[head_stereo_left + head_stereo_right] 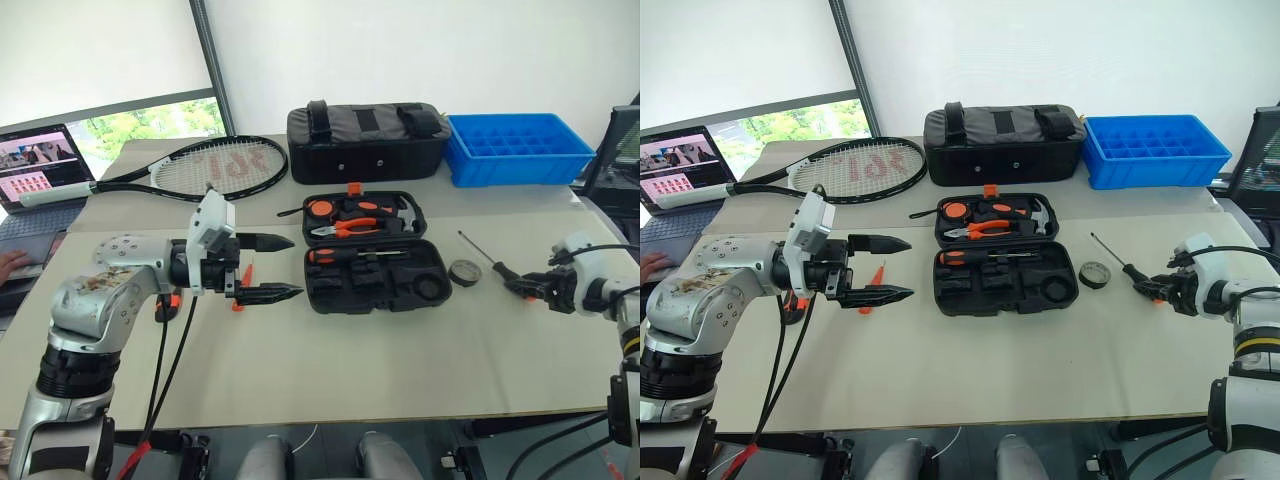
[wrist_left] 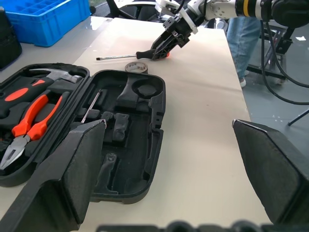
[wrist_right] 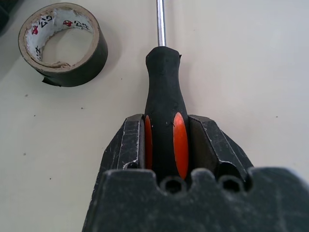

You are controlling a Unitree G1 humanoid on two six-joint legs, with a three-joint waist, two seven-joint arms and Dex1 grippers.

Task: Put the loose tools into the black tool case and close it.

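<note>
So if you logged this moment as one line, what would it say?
right gripper: shut on screwdriver handle, on table | left gripper: open, empty | tool case: open | tape roll: loose

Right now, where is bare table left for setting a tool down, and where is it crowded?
Free: the broad strip of table in front of the open tool case, between the left gripper and right gripper. Crowded: behind the case, with racket, fabric bag and blue crate; tape roll and screwdriver fill the case's right side.
</note>
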